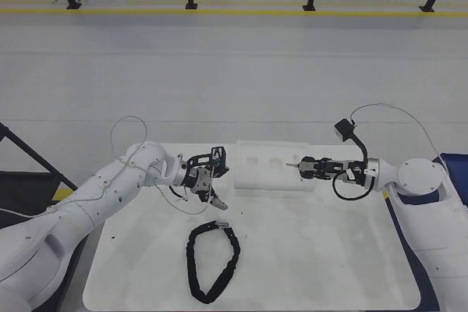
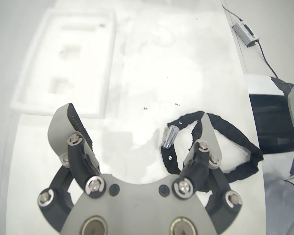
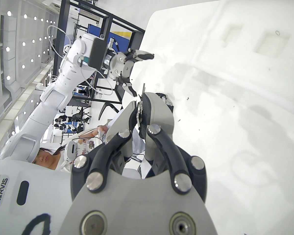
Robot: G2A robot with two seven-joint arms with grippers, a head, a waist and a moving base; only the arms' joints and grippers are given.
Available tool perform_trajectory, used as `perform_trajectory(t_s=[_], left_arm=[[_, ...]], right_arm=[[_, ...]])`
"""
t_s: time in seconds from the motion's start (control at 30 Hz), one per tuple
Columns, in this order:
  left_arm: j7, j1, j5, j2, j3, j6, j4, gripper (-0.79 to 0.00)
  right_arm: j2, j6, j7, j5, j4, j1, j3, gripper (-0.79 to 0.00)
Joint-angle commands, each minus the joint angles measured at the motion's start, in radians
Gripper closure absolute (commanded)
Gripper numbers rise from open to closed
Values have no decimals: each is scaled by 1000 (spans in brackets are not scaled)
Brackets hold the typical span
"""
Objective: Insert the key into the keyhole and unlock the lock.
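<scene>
So far, the right fingers (image 3: 159, 113) pinch the key (image 3: 139, 110) while the left fingers (image 2: 209, 135) hang spread over the lock (image 2: 170, 135), nothing inserted yet.

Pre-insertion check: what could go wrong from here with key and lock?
1. The chain lock lies loose on the table. The left gripper is open near its chrome cylinder, not closed on it, so the cylinder may slide when the key pushes in.
2. The right gripper pinches the key just at the tips, so the key might twist or slip under load.
</scene>
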Motion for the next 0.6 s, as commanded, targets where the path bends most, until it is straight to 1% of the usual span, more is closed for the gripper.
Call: perform_trajectory(t_s=[0.0, 0.07, 0.13, 0.57], left_arm=[[-65, 4, -54, 1, -4, 0, -7, -785], [-138, 7, -101, 1, -4, 0, -16, -785], [-244, 10, -143, 2, -4, 0, -33, -785], [-244, 10, -143, 2, -4, 0, -33, -785]], right_arm=[[0, 0, 0, 0, 0, 0, 0, 0], [0, 0, 0, 0, 0, 0, 0, 0], [0, 0, 0, 0, 0, 0, 0, 0], [0, 0, 0, 0, 0, 0, 0, 0]])
